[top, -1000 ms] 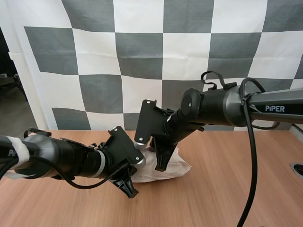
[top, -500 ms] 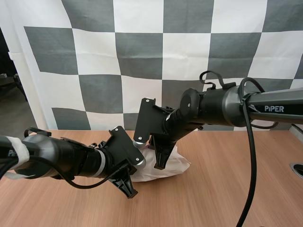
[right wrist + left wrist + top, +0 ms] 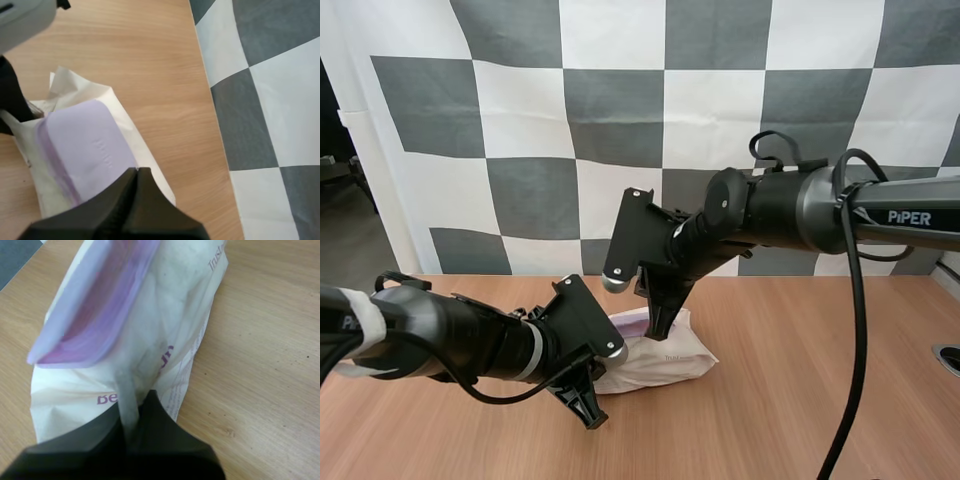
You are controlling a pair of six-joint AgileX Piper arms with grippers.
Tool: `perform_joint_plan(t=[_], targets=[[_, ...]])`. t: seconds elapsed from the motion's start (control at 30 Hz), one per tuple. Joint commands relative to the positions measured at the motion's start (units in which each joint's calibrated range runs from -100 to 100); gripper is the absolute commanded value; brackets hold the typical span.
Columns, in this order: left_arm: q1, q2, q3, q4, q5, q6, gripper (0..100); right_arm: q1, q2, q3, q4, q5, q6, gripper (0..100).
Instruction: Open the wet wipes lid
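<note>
White crinkled wipes pack (image 3: 665, 358), lilac lid (image 3: 95, 300) lifted, left tool (image 3: 132, 412) pinching edge

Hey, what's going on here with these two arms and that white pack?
Two robot arms are working on a pack of wet wipes lying on the table. The left pincer is shut on the pack's end seam, holding it. The right pincer is closed at the edge of the purple lid, seemingly pinching it; the lid looks partly raised.
</note>
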Motion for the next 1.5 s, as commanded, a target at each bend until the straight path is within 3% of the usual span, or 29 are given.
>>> perform_joint_plan(t=[0.0, 0.17, 0.6, 1.47], targets=[[0.02, 0.0, -0.2, -0.2, -0.1, -1.3, 0, 0.0, 0.1, 0.1, -0.1, 5.0, 0.5, 0], [0.02, 0.0, -0.2, -0.2, -1.5, -1.3, 0, 0.0, -0.2, 0.1, -0.8, 17.8, 1.1, 0], [0.02, 0.0, -0.2, -0.2, -1.9, -1.3, 0, 0.0, -4.5, 0.9, -1.4, 24.6, 2.5, 0], [0.02, 0.0, -0.2, -0.1, -1.6, -1.4, 0, 0.0, 6.4, 1.8, -1.4, -1.8, 0.8, 0]])
